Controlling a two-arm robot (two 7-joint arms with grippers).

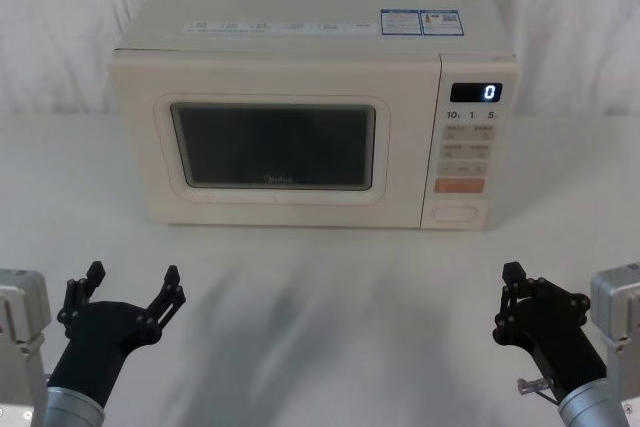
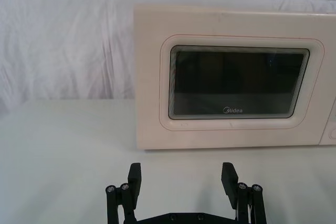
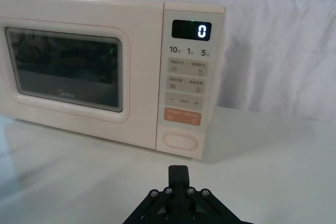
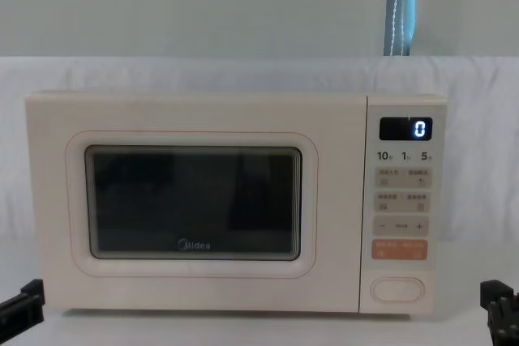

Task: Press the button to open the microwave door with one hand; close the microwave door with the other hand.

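Right hand [image 1: 512,299], fingers pressed together, low on desk [image 1: 330,297] before shut microwave's control panel; left hand [image 1: 130,282] spread, idle; best pressed squarely with fingertip on button [image 1: 454,214], below orange key [image 1: 459,186].

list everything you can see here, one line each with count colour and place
microwave: 1, cream, at the back middle of the table, facing the robot
microwave door: 1, cream with dark glass window, shut, left part of the front
display: 1, black showing 0, top of the control panel
orange key: 1, orange, low on the panel
button: 1, cream, pill-shaped, bottom of the panel under the orange key
table: 1, white covered, under the microwave
backdrop cloth: 1, white, behind the microwave
left gripper: 1, black, open, near left, short of the door
right gripper: 1, black, shut, near right, short of the panel
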